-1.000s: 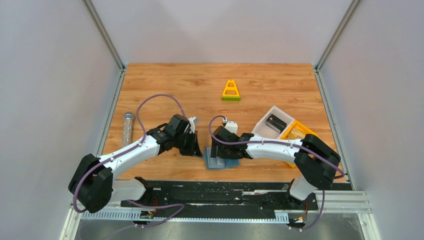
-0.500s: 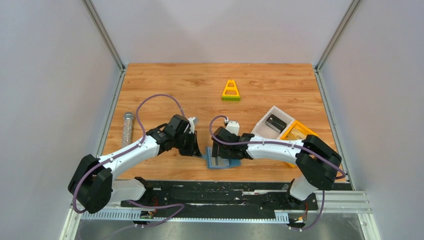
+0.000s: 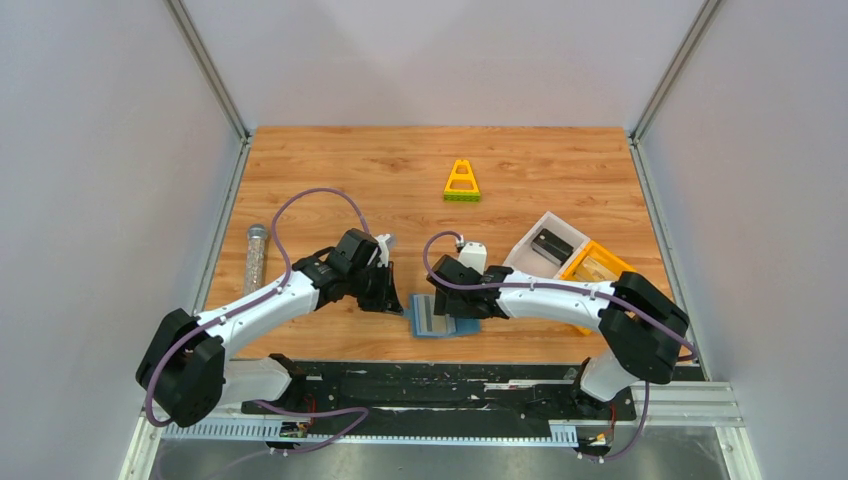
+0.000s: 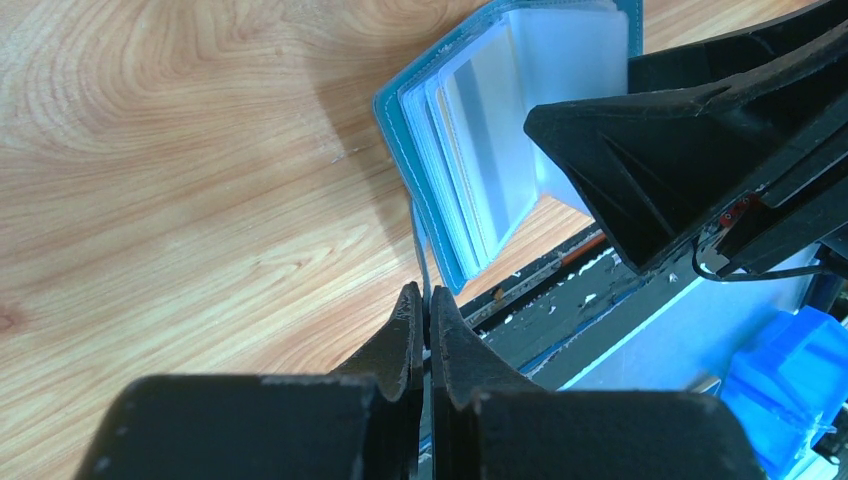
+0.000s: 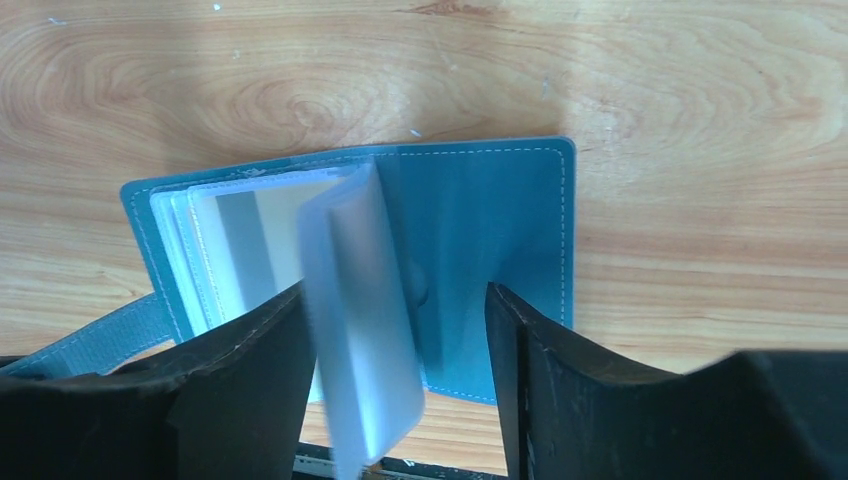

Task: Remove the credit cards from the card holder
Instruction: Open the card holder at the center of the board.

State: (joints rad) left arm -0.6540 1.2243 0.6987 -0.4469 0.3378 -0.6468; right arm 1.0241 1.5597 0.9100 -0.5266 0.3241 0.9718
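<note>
The blue card holder (image 3: 432, 320) lies open near the table's front edge, its clear sleeve pages fanned up (image 4: 490, 150). My left gripper (image 4: 421, 300) is shut on the holder's thin strap tab (image 4: 419, 240) at its left side. Over the holder, my right gripper (image 5: 395, 295) is open. One translucent sleeve page (image 5: 360, 310) stands blurred between its jaws, close against the left finger (image 5: 250, 370). The holder's bare blue inner panel (image 5: 490, 220) shows to the right. A dark grey-black credit card (image 3: 551, 245) lies in the white bin. Whether the sleeves hold cards cannot be told.
The white bin (image 3: 528, 262) and a yellow bin (image 3: 603, 258) stand together at the right. A yellow triangular piece (image 3: 461, 182) lies toward the back. A clear tube (image 3: 255, 258) lies along the left edge. The black front rail (image 3: 440, 375) runs just below the holder.
My right gripper has shifted slightly right, uncovering the holder's left pages, and its jaws have narrowed a little. A sleeve page has flipped up between them. The left arm has not moved.
</note>
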